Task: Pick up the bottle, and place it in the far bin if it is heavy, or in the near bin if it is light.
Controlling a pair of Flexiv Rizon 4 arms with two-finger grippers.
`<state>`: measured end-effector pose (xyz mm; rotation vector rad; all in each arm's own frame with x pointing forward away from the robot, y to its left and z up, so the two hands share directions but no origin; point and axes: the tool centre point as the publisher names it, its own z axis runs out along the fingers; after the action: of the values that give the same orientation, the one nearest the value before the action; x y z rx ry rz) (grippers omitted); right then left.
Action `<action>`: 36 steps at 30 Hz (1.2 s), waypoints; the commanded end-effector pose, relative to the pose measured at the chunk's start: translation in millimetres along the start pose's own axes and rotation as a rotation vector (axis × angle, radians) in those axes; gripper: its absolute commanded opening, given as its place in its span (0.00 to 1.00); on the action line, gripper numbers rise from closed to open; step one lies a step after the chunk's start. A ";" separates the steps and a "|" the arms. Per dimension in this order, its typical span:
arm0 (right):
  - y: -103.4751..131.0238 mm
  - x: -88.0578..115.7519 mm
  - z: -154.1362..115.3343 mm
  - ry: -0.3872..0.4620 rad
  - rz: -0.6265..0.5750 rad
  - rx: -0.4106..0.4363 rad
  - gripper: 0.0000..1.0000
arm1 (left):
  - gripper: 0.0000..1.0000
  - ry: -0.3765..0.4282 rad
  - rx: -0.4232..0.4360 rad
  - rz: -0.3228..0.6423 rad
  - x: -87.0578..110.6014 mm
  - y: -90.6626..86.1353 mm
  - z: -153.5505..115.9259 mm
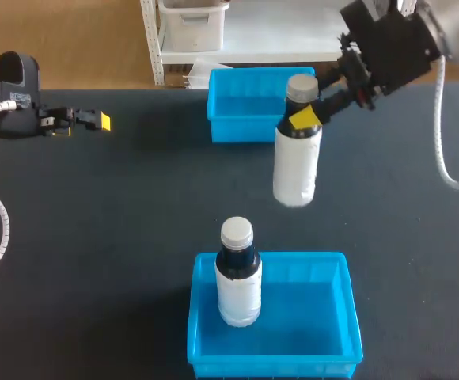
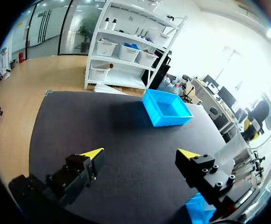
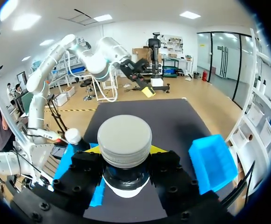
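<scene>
Status: right gripper point(image 1: 302, 117) is pinched on the neck of the held bottle point(image 1: 296, 166), just under the cap. The bottle hangs upright just in front of the far bin point(image 1: 245, 131), at its right front corner, and looks to be off the table point(image 1: 134, 206).

We read the neck grip as deliberate. The full weight hangs from the fingers, which suits a heavy/light check, and the body stays free to drop into either bin.

Near bin point(image 1: 269, 368) sits well apart from the far bin, on our side and roughly in line with it. A second bottle point(image 1: 237, 273) stands upright in it, so we'd guess that one was sorted as light.

Left gripper point(image 1: 95, 120) sits well left of the far bin, fingers spread, nothing between them. It looks parked out of the way.

Labels: both bottles have a plain white wrap, dark neck and pale cap. We see no readable print on the bottles or the bins.
</scene>
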<state>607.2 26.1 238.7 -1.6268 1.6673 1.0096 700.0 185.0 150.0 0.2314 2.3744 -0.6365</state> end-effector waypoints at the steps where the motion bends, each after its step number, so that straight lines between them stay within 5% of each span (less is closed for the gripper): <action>1: 66.3 -1.0 -0.8 -0.010 -0.001 0.168 0.00 | 1.00 0.000 0.000 0.000 0.0 0.0 0.0; 17: 134.2 13.5 18.2 0.004 0.015 0.184 0.00 | 1.00 0.000 0.000 0.000 0.0 0.0 0.0; 36: 136.4 60.8 46.8 -0.020 0.044 0.154 0.00 | 1.00 0.000 0.000 0.000 0.0 0.0 0.0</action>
<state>461.4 26.5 183.2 -1.4861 1.7427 0.8790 700.0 185.0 150.0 0.2314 2.3744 -0.6365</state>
